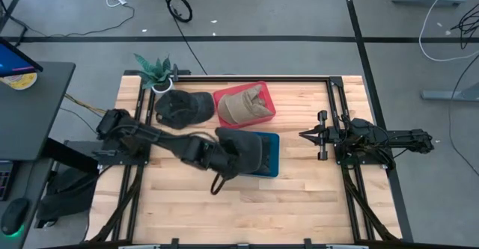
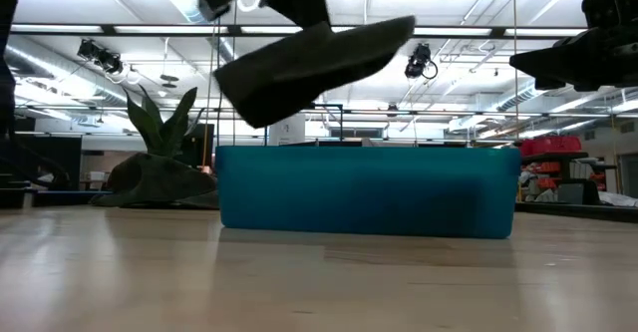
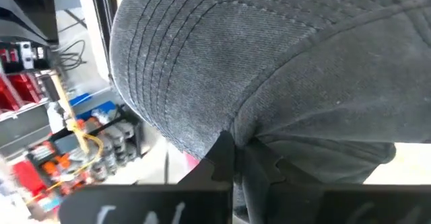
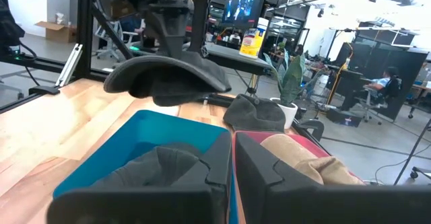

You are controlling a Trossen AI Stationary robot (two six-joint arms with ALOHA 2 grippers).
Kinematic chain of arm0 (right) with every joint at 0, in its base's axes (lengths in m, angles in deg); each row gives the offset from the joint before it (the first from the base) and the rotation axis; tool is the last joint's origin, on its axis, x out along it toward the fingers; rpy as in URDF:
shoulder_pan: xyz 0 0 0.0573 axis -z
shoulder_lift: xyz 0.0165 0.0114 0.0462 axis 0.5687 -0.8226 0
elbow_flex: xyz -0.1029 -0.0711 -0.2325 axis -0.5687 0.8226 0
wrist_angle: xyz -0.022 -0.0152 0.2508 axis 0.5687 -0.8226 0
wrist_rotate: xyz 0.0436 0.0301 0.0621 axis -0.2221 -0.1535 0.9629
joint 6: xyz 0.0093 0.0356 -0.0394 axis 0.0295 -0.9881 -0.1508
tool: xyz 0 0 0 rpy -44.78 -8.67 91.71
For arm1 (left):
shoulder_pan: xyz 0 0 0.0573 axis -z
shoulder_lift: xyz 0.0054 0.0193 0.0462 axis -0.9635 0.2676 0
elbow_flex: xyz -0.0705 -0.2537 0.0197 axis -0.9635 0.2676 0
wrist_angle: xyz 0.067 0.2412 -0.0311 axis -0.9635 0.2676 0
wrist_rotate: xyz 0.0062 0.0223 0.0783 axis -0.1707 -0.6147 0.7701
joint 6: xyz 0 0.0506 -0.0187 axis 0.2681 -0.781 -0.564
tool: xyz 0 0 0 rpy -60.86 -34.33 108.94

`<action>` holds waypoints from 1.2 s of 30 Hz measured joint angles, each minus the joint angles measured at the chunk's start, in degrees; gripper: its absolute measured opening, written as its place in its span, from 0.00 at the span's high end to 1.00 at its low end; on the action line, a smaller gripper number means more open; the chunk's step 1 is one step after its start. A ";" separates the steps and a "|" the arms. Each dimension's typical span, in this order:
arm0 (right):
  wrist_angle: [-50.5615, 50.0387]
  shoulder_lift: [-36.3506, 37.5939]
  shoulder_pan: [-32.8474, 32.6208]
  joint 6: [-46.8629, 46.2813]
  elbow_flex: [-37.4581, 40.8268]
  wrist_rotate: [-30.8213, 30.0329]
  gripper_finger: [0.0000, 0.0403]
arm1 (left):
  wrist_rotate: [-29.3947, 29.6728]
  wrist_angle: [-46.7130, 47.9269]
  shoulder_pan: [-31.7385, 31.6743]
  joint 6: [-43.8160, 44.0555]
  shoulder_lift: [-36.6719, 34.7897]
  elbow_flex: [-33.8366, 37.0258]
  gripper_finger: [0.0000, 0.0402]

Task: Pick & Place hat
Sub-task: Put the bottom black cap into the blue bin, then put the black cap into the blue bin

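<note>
My left gripper (image 1: 223,159) is shut on a dark grey hat (image 1: 245,150), which hangs over the blue bin (image 1: 271,167) at the table's middle. In the low view the hat (image 2: 309,63) floats above the bin (image 2: 369,197); the right wrist view shows the hat (image 4: 168,76) over the bin (image 4: 128,157) too. A second dark hat (image 1: 183,107) lies crown up on the table at the far left. A tan hat (image 1: 243,105) lies in a red bin (image 1: 239,90). At the table's right side my right gripper (image 1: 305,135) waits shut, holding nothing. My left gripper pinches the hat between its two fingers (image 3: 219,158) where the brim meets the crown (image 3: 236,126). The fingers come slanting down from the table's left. The hat is lifted clear above the blue bin and sits tilted, with its brim (image 2: 384,33) raised.
A potted plant (image 1: 157,71) stands at the table's far left corner. The red bin touches the blue bin's far side. Bare wood lies along the near edge (image 1: 247,211) and between the bins and the right arm.
</note>
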 joint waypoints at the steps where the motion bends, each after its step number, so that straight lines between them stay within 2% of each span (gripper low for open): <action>1: 0.00 0.00 -0.01 0.00 0.00 -0.01 0.94 | -1.25 -1.15 -0.88 -0.29 0.00 0.00 0.97; 8: 0.00 0.00 -0.02 0.00 0.00 -0.01 0.94 | -9.57 -9.71 -4.98 -0.73 0.00 0.00 0.98; 19: 0.00 0.00 -0.01 0.00 0.00 -0.01 0.94 | -9.90 -10.49 -6.55 -0.43 0.00 0.00 0.96; 26: 0.00 0.00 -0.02 0.00 0.00 -0.01 0.94 | -9.88 -10.52 -6.52 0.14 0.00 0.02 0.77; 31: 0.00 -0.01 0.00 0.00 0.00 -0.01 0.94 | -9.52 -10.60 -6.60 4.86 0.00 0.02 0.64; 36: 0.00 -0.01 -0.02 -0.01 0.00 -0.01 0.94 | -3.96 -10.47 -6.58 13.98 0.00 0.04 0.55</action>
